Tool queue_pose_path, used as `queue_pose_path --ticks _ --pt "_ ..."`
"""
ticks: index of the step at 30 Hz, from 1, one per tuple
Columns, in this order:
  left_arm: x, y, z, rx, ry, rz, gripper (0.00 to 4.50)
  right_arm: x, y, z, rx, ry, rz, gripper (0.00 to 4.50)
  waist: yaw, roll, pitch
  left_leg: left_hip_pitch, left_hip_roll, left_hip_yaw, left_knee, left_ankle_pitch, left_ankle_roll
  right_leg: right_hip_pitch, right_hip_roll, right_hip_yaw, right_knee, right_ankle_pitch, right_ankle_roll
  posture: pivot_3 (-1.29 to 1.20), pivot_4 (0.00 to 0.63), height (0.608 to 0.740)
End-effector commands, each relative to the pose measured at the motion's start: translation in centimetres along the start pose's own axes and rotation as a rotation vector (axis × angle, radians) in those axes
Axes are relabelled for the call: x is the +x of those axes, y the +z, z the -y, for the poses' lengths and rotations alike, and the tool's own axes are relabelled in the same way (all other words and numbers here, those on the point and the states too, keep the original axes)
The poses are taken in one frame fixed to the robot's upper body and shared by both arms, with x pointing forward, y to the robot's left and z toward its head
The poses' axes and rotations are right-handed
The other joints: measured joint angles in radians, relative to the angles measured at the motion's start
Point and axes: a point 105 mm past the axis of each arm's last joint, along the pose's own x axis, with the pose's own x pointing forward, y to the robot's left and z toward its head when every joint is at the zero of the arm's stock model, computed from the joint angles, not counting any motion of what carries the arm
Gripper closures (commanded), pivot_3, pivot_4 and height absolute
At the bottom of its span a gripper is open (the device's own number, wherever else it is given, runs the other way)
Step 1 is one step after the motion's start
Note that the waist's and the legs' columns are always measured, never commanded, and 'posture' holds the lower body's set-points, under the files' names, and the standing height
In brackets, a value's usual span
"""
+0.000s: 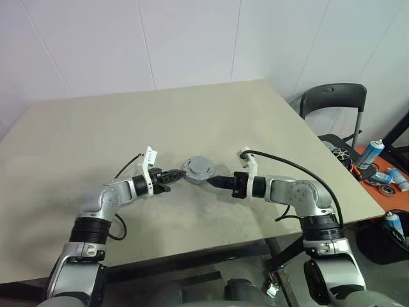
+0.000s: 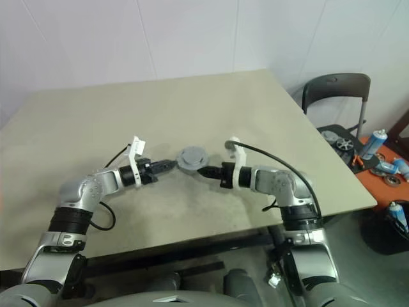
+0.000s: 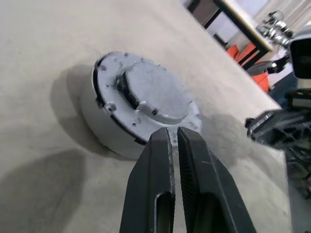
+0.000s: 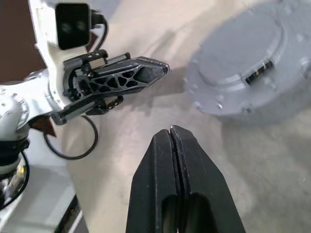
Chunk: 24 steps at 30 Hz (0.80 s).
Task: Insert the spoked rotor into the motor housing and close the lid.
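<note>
While both arms reach in over the beige table [image 1: 96,134], the one task part in sight is a round grey assembly near the table's middle, between the two grippers: the lid [image 1: 199,167] sits on top of a grey drum, so the motor housing [image 3: 104,127] shows just its outer wall and I can't see what's inside it

Lid: smooth grey metal, raised round centre boss, flat flange with small screw points round the edge, dark seam under the rim, one small slot with copper-coloured contacts on the boss. Sits flat, not tilted

Off the table's right side: black chair [image 1: 333,101] with a dark tray on its seat holding a spoked wheel-like part [image 1: 342,153], too small to identify. Beyond it an orange surface [image 1: 383,185] with spray cans [image 1: 370,153] and small loose parts

Left gripper [image 1: 180,175]: fingers almost together with a thin gap, holding nothing, tips just beside the lid's rim on the robot's left; can't tell if touching

Right gripper [image 1: 212,181]: fingers pressed fully together, holding nothing, tips just beside the assembly on the robot's right, slightly clear of it
</note>
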Motion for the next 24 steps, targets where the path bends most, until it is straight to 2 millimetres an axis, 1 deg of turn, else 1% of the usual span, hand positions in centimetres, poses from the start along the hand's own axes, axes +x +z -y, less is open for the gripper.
queue_pose_path --ticks 1,2,4,6,7,9,10,12,15,17,18,20,22,24 --pt "-2.0 4.0 1.0 0.101 -0.026 0.141 4.17 0.4 2.6 -1.2 -0.252 -0.011 0.055 4.47 -0.002 0.000 0.000 0.000 0.000 0.000 0.000 0.000 0.000 0.000 0.000 0.000 0.000 0.000 0.000 0.00 0.000 0.740" --pt "-2.5 4.5 1.0 0.123 -0.017 0.162 4.17 0.8 2.7 -1.1 -0.323 -0.038 0.052 4.47 -0.002 0.000 0.000 0.000 0.000 0.000 0.000 0.000 0.000 0.000 0.000 0.000 0.000 0.000 0.000 0.00 0.000 0.740" --pt "-3.4 5.0 0.8 0.161 0.009 0.183 4.17 1.5 2.9 -0.8 -0.424 -0.083 0.067 4.10 -0.002 0.000 0.000 0.000 0.001 0.000 0.000 0.000 0.000 0.000 0.000 0.000 0.000 0.000 0.000 0.00 0.000 0.740" --pt "-4.2 5.3 0.5 0.191 0.028 0.188 4.17 2.4 2.9 -0.6 -0.493 -0.107 0.071 3.60 -0.001 0.000 0.000 0.000 0.001 0.000 -0.001 0.000 0.000 -0.001 0.000 0.000 0.000 0.000 0.000 0.00 0.000 0.740" --pt "-4.6 5.3 0.5 0.204 0.036 0.183 4.17 3.0 2.5 -0.5 -0.511 -0.107 0.047 3.26 -0.003 0.000 0.000 0.000 0.001 0.000 -0.001 0.000 0.000 -0.001 0.000 0.000 0.000 0.000 0.000 0.00 0.000 0.740" --pt "-5.2 5.3 0.3 0.214 0.051 0.177 4.17 4.3 1.0 0.1 -0.593 -0.135 -0.047 2.52 -0.001 0.000 0.000 0.000 0.001 0.001 -0.001 0.000 0.000 -0.001 0.000 0.001 0.000 0.000 0.000 0.00 0.000 0.740" --pt "-5.3 5.4 0.3 0.212 0.055 0.178 4.17 4.8 0.4 0.3 -0.615 -0.137 -0.075 2.27 -0.002 0.000 0.000 0.000 0.001 0.001 0.000 0.000 0.000 -0.001 0.000 0.001 0.000 0.000 0.000 0.00 0.000 0.740" --pt "-5.5 5.5 0.3 0.209 0.068 0.183 4.17 5.8 0.2 0.2 -0.610 -0.127 -0.069 2.27 -0.001 -0.001 0.000 0.000 0.001 0.001 0.000 0.000 0.000 -0.001 0.000 0.001 0.001 0.000 0.000 0.00 0.000 0.740" --pt "-5.5 5.3 0.1 0.201 0.089 0.185 4.17 6.6 0.7 0.5 -0.599 -0.145 -0.039 2.27 -0.001 -0.001 -0.001 0.001 0.001 0.000 0.001 0.000 -0.001 -0.001 0.000 0.001 0.003 0.000 0.000 0.00 0.000 0.740" --pt "-5.3 5.0 0.1 0.194 0.094 0.184 4.17 6.7 1.4 1.1 -0.582 -0.177 -0.011 2.27 -0.001 -0.002 -0.001 0.002 0.001 0.000 0.001 0.001 -0.001 -0.001 0.000 0.001 0.004 0.000 0.000 0.00 0.000 0.740" --pt "-5.3 4.8 0.1 0.189 0.096 0.186 4.17 6.6 2.0 1.4 -0.569 -0.192 0.016 2.27 -0.001 -0.002 -0.001 0.002 0.001 0.000 0.001 0.001 -0.001 -0.001 0.000 0.001 0.004 0.000 0.000 0.00 0.000 0.740" --pt "-5.3 4.6 0.1 0.178 0.100 0.193 4.17 6.3 3.0 1.2 -0.528 -0.171 0.074 2.27 0.000 -0.002 -0.001 0.002 0.000 0.000 0.001 0.001 -0.001 -0.001 0.000 0.001 0.005 0.000 0.000 0.00 0.000 0.740" --pt "-5.4 4.6 0.2 0.167 0.101 0.202 4.17 6.0 3.6 0.7 -0.520 -0.138 0.111 1.91 -0.001 -0.002 -0.001 0.002 0.001 0.000 0.001 0.001 -0.001 -0.001 0.000 0.001 0.005 0.000 0.000 0.00 0.000 0.740" --pt "-5.5 4.4 0.2 0.163 0.104 0.202 4.17 5.8 3.7 0.8 -0.551 -0.155 0.108 1.36 -0.002 -0.002 -0.001 0.001 0.001 0.000 0.000 0.001 -0.001 -0.002 0.000 0.001 0.005 0.000 0.000 0.00 0.000 0.740"
